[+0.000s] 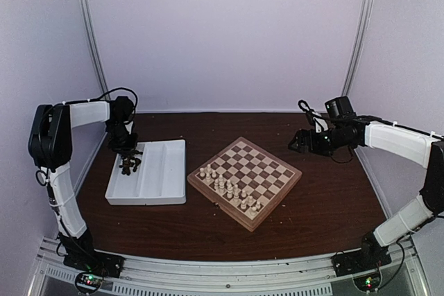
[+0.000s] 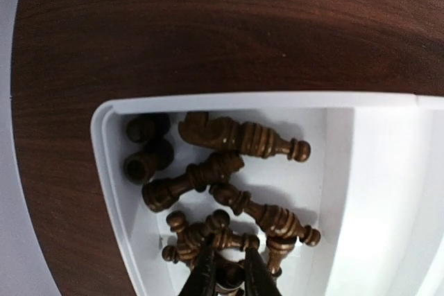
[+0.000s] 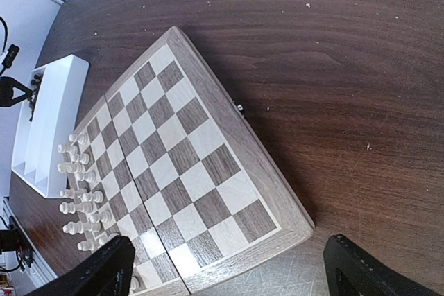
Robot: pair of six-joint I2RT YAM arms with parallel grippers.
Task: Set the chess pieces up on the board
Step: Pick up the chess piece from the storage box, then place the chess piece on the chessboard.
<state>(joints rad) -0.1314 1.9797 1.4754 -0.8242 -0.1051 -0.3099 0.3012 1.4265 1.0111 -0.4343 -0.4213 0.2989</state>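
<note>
At the left, the left tool (image 2: 229,258) reaches into the end compartment of the white tray (image 2: 208,102). Its fingers are drawn narrow around one of the dark chess pieces (image 2: 239,136) heaped there, though the frame's lower edge cuts off most of that grip and the overhead view shows only a dark tangle. In the middle of the desk (image 1: 312,220) the board (image 1: 277,204) sits cornerwise, with cream pieces (image 1: 229,188) crowded along its near-left side, too small to tell apart. At the right, the right tool (image 3: 236,272) hovers above a board corner, spread wide, with only its finger ends showing in its wrist view.
</note>
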